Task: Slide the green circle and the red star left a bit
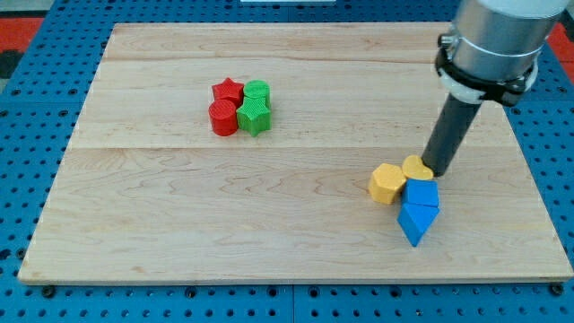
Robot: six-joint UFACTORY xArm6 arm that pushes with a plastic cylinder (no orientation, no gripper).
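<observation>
The red star (228, 91) and the green circle (257, 91) sit side by side in the upper left-middle of the wooden board (269, 224), in a tight cluster with a red circle (223, 117) and a green star (254, 116) just below them. My tip (437, 168) is far to the view's right, touching the right side of a yellow heart (416, 167), well away from the red and green cluster.
A yellow hexagon (387, 183) lies left of the heart. A blue block (421, 193) and a blue triangle (416, 221) lie just below my tip. The board rests on a blue pegboard (36, 108).
</observation>
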